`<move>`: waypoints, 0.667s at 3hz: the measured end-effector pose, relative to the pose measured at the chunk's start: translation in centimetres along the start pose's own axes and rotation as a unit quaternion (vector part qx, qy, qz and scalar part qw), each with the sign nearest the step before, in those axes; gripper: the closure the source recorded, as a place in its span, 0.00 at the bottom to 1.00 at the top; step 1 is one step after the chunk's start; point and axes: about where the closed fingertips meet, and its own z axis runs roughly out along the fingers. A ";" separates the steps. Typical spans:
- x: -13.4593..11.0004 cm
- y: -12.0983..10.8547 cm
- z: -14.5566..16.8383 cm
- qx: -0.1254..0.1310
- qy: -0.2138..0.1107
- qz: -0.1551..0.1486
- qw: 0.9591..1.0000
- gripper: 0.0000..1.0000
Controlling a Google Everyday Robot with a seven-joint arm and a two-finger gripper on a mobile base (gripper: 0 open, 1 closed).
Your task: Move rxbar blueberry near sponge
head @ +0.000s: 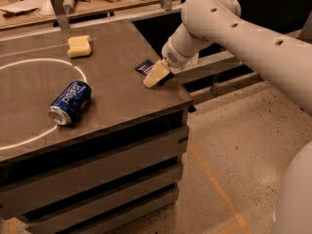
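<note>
The rxbar blueberry (145,67) is a small dark navy bar lying flat near the right edge of the table, partly covered by my gripper. My gripper (155,75), with yellowish fingers, hangs from the white arm and sits just over the bar's near right end. The sponge (79,46) is a pale yellow block at the far side of the table, well to the left of the bar.
A blue Pepsi can (70,102) lies on its side on the table (117,106), inside a white circle line. A cluttered bench (87,4) runs behind the table. The table's right edge drops to the floor (234,145) just beside my gripper.
</note>
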 end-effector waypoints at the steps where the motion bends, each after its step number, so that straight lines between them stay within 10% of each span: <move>1: -0.4 -0.1 -0.5 0.000 0.000 0.000 1.000 0.62; 2: -0.4 -0.1 -0.7 -0.002 -0.001 -0.002 1.000 0.88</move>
